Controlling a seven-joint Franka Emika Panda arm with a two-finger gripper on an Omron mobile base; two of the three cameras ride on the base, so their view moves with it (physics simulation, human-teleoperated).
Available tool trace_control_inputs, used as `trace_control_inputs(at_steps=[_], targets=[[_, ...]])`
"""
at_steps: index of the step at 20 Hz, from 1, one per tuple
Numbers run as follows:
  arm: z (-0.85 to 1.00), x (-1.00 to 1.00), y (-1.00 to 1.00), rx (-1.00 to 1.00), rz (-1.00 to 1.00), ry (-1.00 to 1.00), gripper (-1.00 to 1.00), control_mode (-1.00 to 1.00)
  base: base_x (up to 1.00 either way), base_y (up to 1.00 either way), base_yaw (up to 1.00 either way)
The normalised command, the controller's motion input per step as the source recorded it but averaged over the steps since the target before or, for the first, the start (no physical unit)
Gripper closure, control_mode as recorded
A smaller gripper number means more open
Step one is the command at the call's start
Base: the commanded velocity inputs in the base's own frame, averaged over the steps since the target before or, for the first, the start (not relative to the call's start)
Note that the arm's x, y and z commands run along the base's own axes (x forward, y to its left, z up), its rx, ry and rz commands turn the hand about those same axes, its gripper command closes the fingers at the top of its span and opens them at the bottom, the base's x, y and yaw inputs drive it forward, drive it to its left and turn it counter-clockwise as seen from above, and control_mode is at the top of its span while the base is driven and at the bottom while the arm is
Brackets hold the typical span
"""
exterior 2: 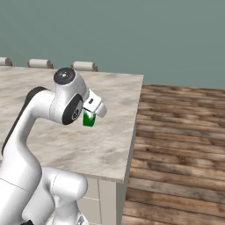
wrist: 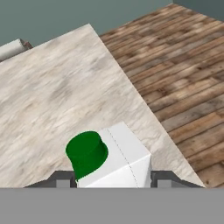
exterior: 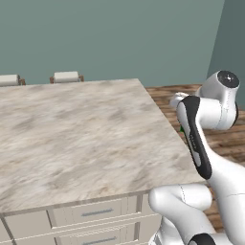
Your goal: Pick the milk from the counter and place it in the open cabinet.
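Note:
The milk (wrist: 120,155), a white carton with a green cap, sits between my gripper's (wrist: 114,180) two dark fingertips, one pressed against each side. From the right base view its green base (exterior 2: 89,119) hangs under my gripper (exterior 2: 91,112), a little above the marble counter (exterior 2: 110,145) near the counter's right edge. In the left base view my own forearm hides the hand, and just a sliver of green (exterior: 182,128) shows beside the counter (exterior: 72,129). The gripper is shut on the carton. The cabinet is partly in view.
Chair backs (exterior: 66,76) (exterior 2: 83,66) line the counter's far edge. Cream drawers with metal handles (exterior: 97,212) run under its front. Wooden floor (exterior 2: 184,145) lies to the right of the counter, with a teal wall behind.

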Motion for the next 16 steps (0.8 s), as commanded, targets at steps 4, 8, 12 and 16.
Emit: trace_control_inputs(at_steps=[4,8,12,16], targets=[[0.00,0.00,0.00,0.00,0.00,0.00,1.00,-1.00,0.00,0.00,0.00],[0.00,0.00,0.00,0.00,0.00,0.00,1.00,-1.00,0.00,0.00,0.00],[0.00,0.00,0.00,0.00,0.00,0.00,1.00,1.00,0.00,0.00,0.00],[0.00,0.00,0.00,0.00,0.00,0.00,1.00,1.00,-0.91,0.00,-0.01]])
